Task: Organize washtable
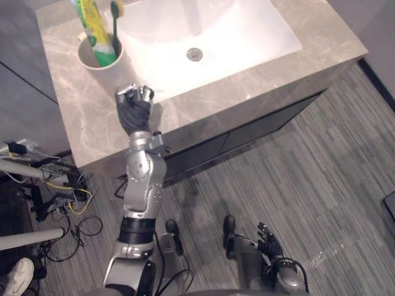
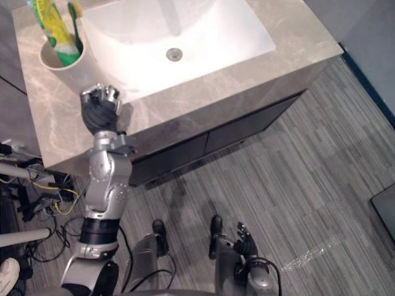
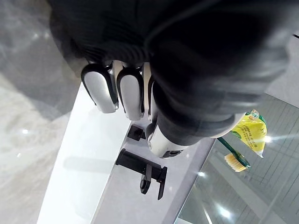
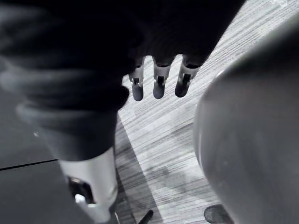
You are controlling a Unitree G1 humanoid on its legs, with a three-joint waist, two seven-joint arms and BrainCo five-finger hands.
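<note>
As the green toothbrush (image 1: 115, 31) and yellow-green toothpaste tube (image 1: 91, 24) already stand in the beige cup (image 1: 106, 69), the left hand (image 1: 134, 108) hovers just beside it, curled and empty, so little seems left.

Left arm (image 1: 143, 182): rises from lower left, forearm upright.
Left hand (image 1: 134, 106): upper left of frame, fingers curled in, holding nothing.
Right hand (image 1: 270, 242): bottom edge, right of centre, fingers straight.

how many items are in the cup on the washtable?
2. A yellow-green toothpaste tube stands on the side away from the sink, a green toothbrush on the sink side, both in the cup. Anything shorter inside would be hidden.
</note>
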